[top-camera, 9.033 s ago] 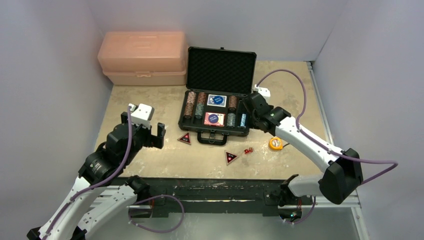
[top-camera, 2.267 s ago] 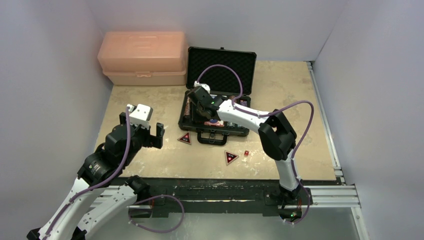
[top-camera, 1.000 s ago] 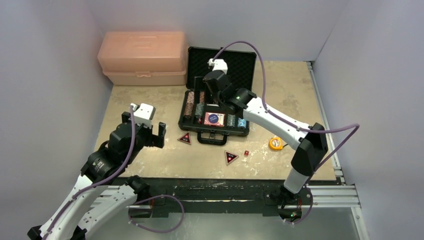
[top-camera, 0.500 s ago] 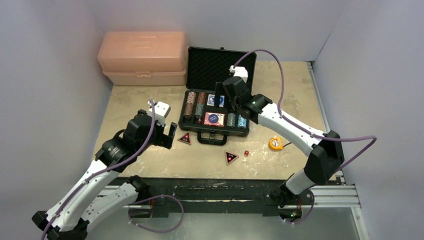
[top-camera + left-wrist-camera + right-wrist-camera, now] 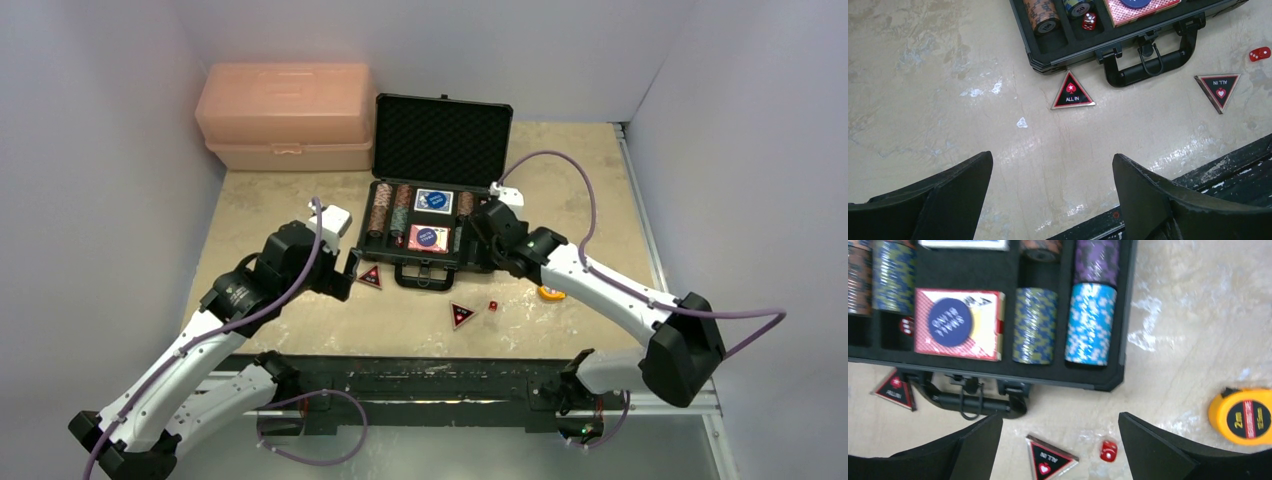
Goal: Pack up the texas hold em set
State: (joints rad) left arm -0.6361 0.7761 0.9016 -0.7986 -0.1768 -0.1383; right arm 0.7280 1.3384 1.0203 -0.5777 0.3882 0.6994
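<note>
On the worktop before the open case, the spade button, heart button and red die lie loose. The left hand and right hand hover wide open, empty. The flat buttons could skid from scraping fingertips, and a nudged die might roll off.

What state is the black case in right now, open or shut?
Open. The black case has its lid standing up at the back with the foam lining showing, and the chip stacks lie uncovered in the tray.
</note>
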